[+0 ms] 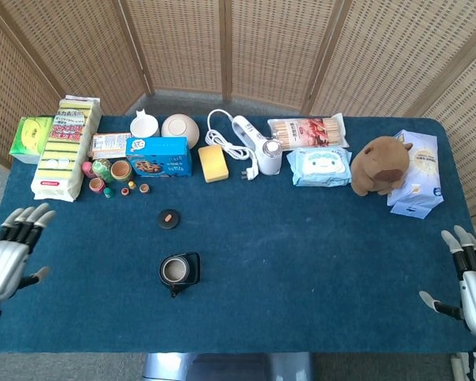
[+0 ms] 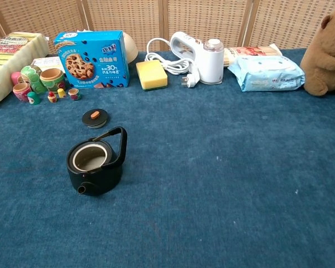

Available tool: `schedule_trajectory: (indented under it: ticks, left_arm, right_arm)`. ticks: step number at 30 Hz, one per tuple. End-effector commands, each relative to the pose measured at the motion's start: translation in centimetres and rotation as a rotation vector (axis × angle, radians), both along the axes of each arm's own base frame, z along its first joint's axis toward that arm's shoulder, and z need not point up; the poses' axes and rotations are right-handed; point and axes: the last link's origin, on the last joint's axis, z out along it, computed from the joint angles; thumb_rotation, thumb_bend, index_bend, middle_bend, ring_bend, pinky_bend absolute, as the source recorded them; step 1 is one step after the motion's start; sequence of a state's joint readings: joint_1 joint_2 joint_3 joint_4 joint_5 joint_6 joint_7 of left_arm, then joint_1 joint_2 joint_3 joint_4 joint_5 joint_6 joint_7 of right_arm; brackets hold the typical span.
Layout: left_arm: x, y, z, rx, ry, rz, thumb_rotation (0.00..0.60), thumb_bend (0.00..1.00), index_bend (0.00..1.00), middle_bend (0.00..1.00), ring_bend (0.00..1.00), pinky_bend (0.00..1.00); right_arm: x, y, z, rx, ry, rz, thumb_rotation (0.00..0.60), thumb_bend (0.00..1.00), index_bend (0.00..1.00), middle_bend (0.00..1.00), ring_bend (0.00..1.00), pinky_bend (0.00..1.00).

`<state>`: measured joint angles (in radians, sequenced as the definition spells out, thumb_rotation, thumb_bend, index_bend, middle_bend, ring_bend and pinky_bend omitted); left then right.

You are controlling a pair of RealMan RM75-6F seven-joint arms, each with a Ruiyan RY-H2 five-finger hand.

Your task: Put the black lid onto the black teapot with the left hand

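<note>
The black lid (image 1: 169, 218) lies flat on the blue tabletop (image 1: 301, 254), its small orange knob up, a little beyond the black teapot (image 1: 178, 271) and apart from it; in the chest view the lid (image 2: 95, 118) sits just behind and slightly left of the teapot (image 2: 95, 164). The teapot stands upright and uncovered, its pale inside showing, handle raised and spout toward the robot. The left hand (image 1: 8, 258) hovers over the tabletop's left edge, well apart from both, fingers spread and holding nothing. The right hand (image 1: 468, 278) is at the far right edge, fingers likewise apart and empty. Behind the lid, a row of small nesting dolls (image 2: 36, 84) stands beside a blue biscuit box (image 2: 92, 58), then a yellow sponge (image 2: 152, 75), a white appliance with its cord (image 2: 198, 56), a pack of wipes (image 2: 265, 72) and a brown plush toy (image 2: 326, 50) along the back.
</note>
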<state>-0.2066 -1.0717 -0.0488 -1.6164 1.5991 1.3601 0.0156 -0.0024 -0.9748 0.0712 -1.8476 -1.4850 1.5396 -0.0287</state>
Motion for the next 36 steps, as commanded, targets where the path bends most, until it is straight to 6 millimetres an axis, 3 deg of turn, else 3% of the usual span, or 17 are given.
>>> schedule_trajectory:
  ticks: [1,7,17,23,36]
  left_arm:
    - [2.6,4.4,-2.0,-0.049,0.093,-0.069,0.600,0.16,0.15,0.00,0.00,0.03]
    - [5.2,8.9,-5.2,-0.093,0.146,-0.118,0.600,0.18,0.27,0.00,0.00,0.03]
    - [7.9,13.3,-9.5,-0.157,0.221,-0.131,0.600,0.20,0.28,0.00,0.00,0.03]
    - [9.6,14.8,-11.1,-0.180,0.270,-0.152,0.600,0.20,0.28,0.00,0.00,0.03]
    - [10.7,15.7,-14.4,-0.246,0.402,-0.178,0.600,0.19,0.28,0.00,0.00,0.03]
  right_arm:
    - [-0.1,-0.2,-0.1,0.006,0.002,-0.008,0.600,0.00,0.00,0.00,0.00,0.00]
    - [-0.5,-0.7,0.0,-0.003,0.007,-0.027,0.600,0.00,0.00,0.00,0.00,0.00]
    - [-1.0,-1.4,0.3,-0.016,0.002,-0.062,0.600,0.00,0.00,0.00,0.00,0.00]
    - [-1.5,-1.9,0.4,-0.024,0.007,-0.091,0.600,0.00,0.00,0.00,0.00,0.00]
    - [-1.9,-2.3,0.7,-0.041,0.001,-0.118,0.600,0.00,0.00,0.00,0.00,0.00]
